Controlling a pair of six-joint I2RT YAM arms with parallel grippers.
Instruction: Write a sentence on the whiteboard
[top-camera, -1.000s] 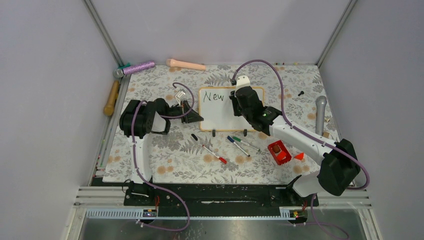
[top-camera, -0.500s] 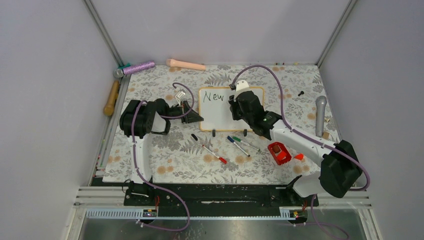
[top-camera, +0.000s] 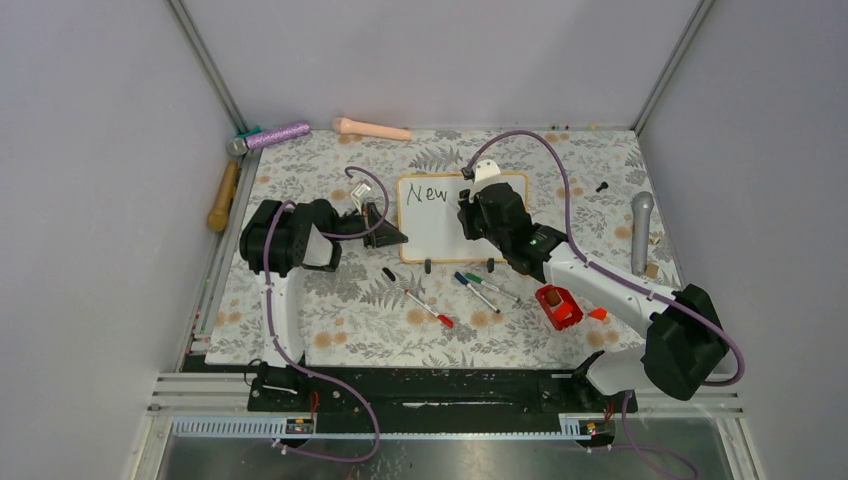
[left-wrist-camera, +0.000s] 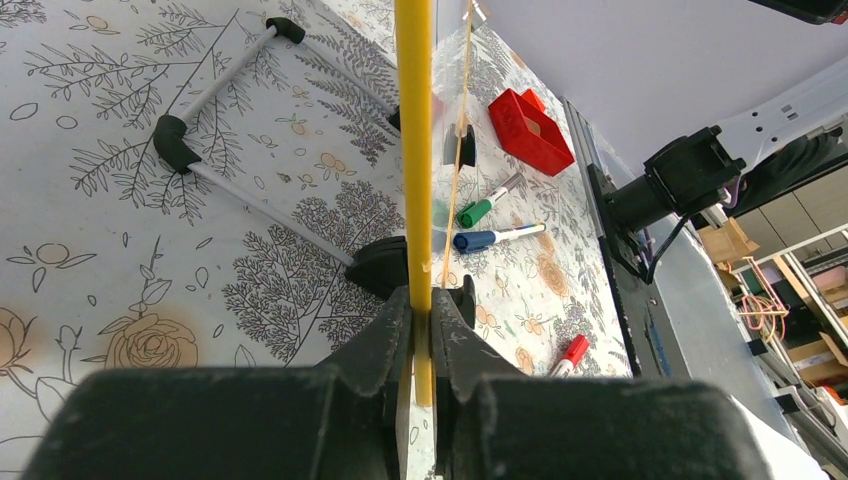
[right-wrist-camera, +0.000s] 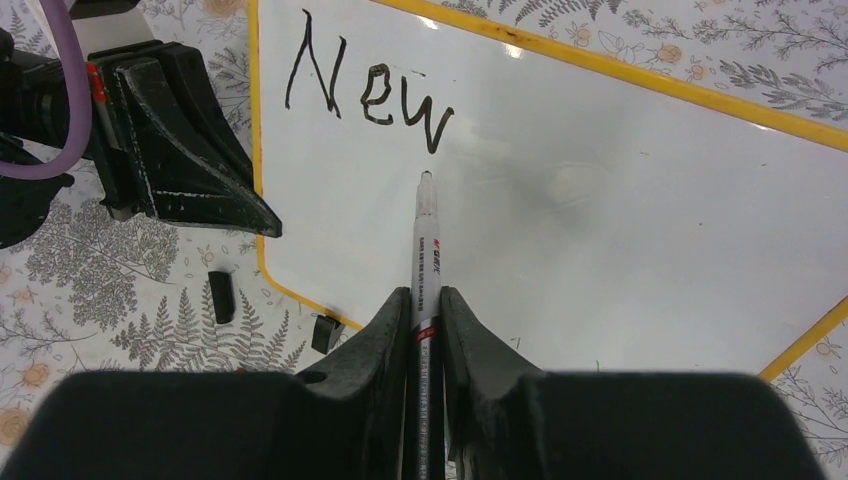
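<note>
Nearest the arm bases, three loose pens lie on the floral surface (top-camera: 330, 345): one red-capped pen (top-camera: 430, 310), one blue-capped pen (top-camera: 470, 287) and one green-capped pen (top-camera: 492, 289). One loose black cap (top-camera: 388, 273) lies just left of them. To their right stands one red box (top-camera: 558, 306), open on top, with a small brownish item and an orange-red item inside that are too small to identify. An orange scrap (top-camera: 598, 313) lies beside the box.

Farther in, at mid-surface, is the one whiteboard (top-camera: 440, 235). The left fingers (left-wrist-camera: 385, 330) are pressed together on its yellow-wood left edge. The right fingers (right-wrist-camera: 385, 330) pinch one black marker (right-wrist-camera: 425, 240) above the board. Its tip is just under the "w" of the only word written, "New" (right-wrist-camera: 370, 95); whether it touches cannot be told.

One grey microphone (top-camera: 640, 232) lies at the right. At the far edge are one purple microphone (top-camera: 275, 134) and one peach cylinder (top-camera: 370, 128).
</note>
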